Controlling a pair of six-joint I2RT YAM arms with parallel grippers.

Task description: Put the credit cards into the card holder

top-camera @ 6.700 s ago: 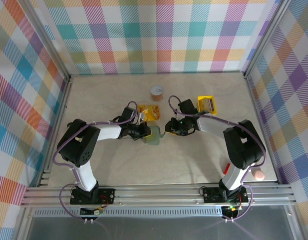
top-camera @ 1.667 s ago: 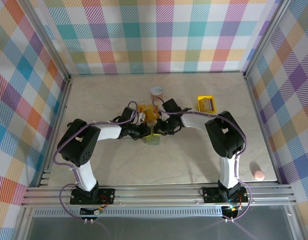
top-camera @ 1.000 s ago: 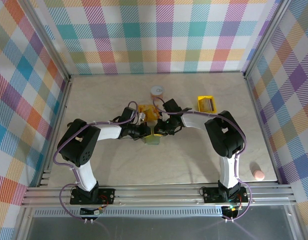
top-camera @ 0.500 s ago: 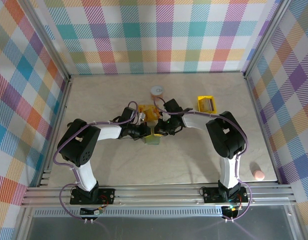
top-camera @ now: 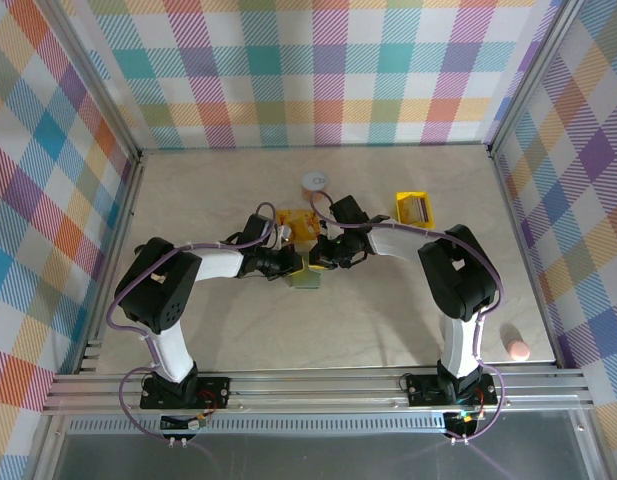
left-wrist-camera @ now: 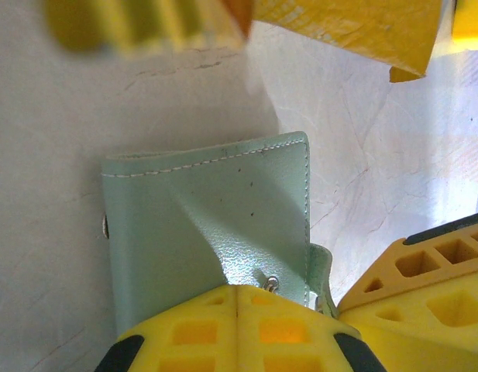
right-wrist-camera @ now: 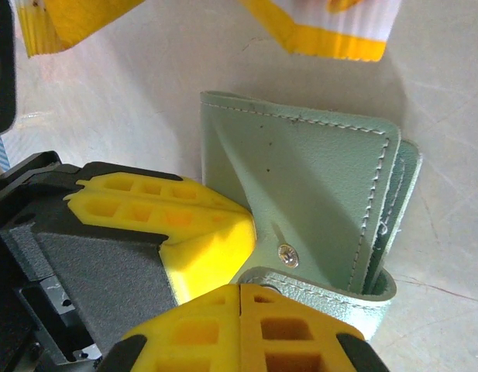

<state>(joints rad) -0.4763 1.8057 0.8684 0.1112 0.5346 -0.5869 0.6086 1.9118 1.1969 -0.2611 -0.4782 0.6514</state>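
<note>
The card holder [top-camera: 308, 280] is a sage-green folded wallet lying on the table between both arms. In the left wrist view the card holder [left-wrist-camera: 215, 217] lies closed, its snap stud showing. My left gripper [left-wrist-camera: 237, 293] is shut, its tips resting on the wallet's near edge. My right gripper [right-wrist-camera: 240, 291] is also shut, its tips against the wallet's curled strap [right-wrist-camera: 324, 291]. The card holder [right-wrist-camera: 316, 178] shows stacked layers at its right edge. From above, the left gripper [top-camera: 293, 268] and right gripper [top-camera: 319, 261] meet over the wallet. The credit cards are hidden.
A crinkly orange-yellow snack packet [top-camera: 296, 224] lies just behind the wallet. A yellow square tray [top-camera: 413, 208] stands at the back right, a small round tub [top-camera: 314, 181] behind the packet, and a pink object [top-camera: 516, 349] near the right rail. Checked walls enclose the table.
Several seconds ago the right gripper stood apart to the wallet's right; it has since closed in on the wallet. Over the last second only the right arm's elbow drifted slightly right.
</note>
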